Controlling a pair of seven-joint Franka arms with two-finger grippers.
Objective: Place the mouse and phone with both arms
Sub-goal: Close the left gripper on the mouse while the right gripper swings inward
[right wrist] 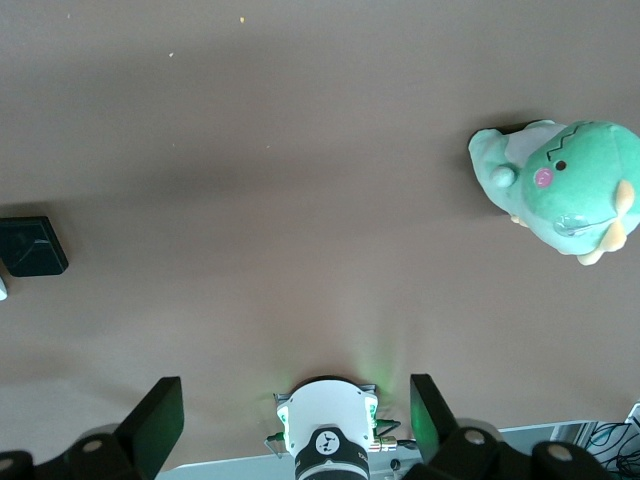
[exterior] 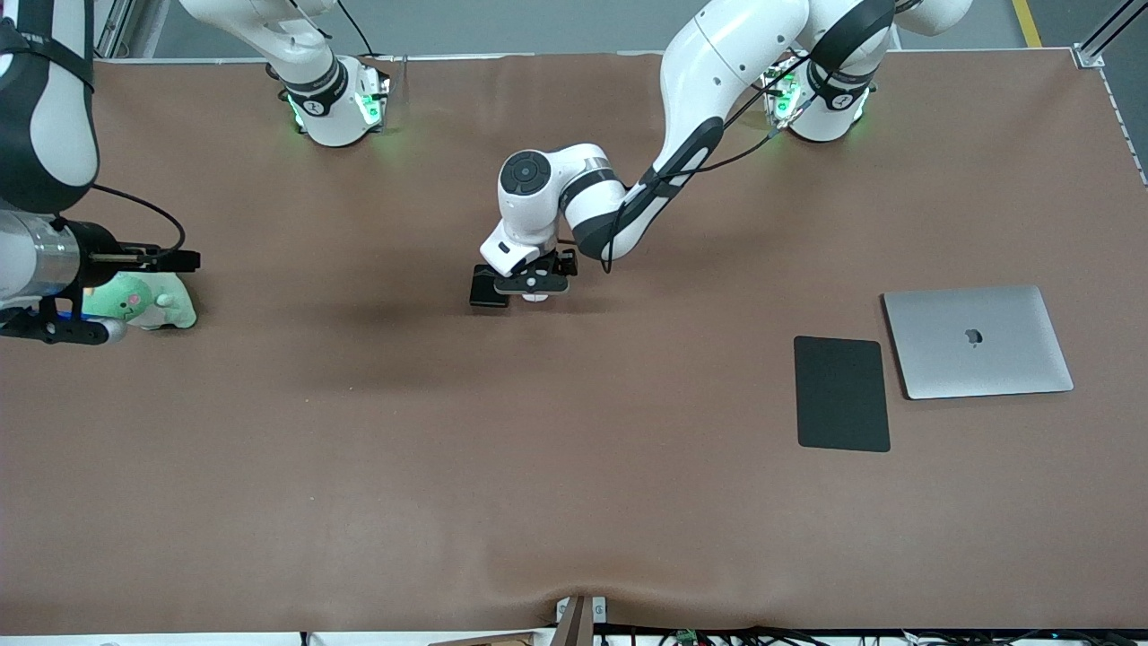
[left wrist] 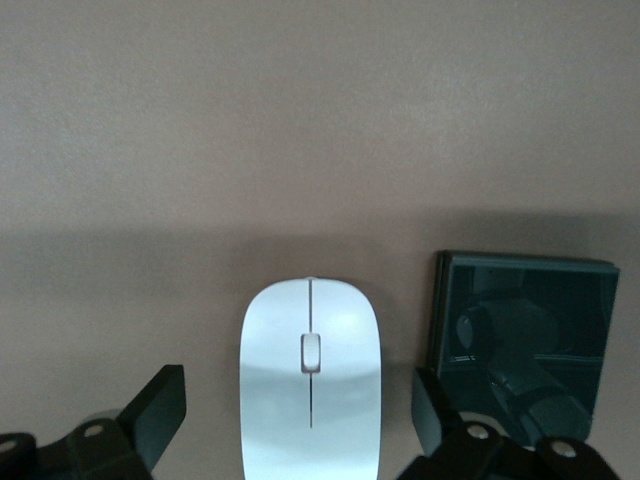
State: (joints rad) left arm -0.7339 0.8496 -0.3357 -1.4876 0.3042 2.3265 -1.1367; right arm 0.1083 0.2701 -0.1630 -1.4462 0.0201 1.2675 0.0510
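While left gripper (left wrist: 300, 425) hangs low over mouse (left wrist: 311, 375) mid-table, fingers (left wrist: 155, 410) spread wide either side, nothing held, no contact seen yet. Mouse lies flat on table (exterior: 359, 449), centred between fingers. Phone (left wrist: 522, 335) just beside mouse, toward right arm's end; one finger close to its edge. Judgement: descend straight, close evenly on mouse flanks, avoid nudging phone. Right gripper (right wrist: 295, 420) waits high near plush toy (right wrist: 565, 185), fingers apart, empty.
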